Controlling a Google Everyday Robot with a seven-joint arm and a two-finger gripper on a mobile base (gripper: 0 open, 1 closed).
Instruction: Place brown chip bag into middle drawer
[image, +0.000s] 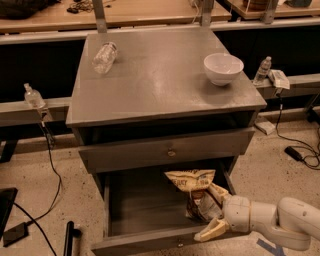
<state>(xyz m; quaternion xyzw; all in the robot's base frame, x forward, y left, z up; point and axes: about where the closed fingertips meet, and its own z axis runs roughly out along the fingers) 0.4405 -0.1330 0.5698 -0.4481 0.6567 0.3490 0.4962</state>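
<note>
The brown chip bag (191, 182) stands upright inside the open middle drawer (145, 200), at its right side, its pale yellow top edge just under the upper drawer front (167, 150). My gripper (210, 212) reaches in from the lower right over the drawer's front right corner. Its pale fingers (216, 192) sit above and below the bag's dark lower part. The bag's bottom is low in the drawer; I cannot tell whether it touches the floor.
On the cabinet top (160, 85) a white bowl (223, 67) stands at the right and a clear plastic bottle (104, 57) lies at the back left. Cables run on the floor at both sides. The drawer's left half holds nothing.
</note>
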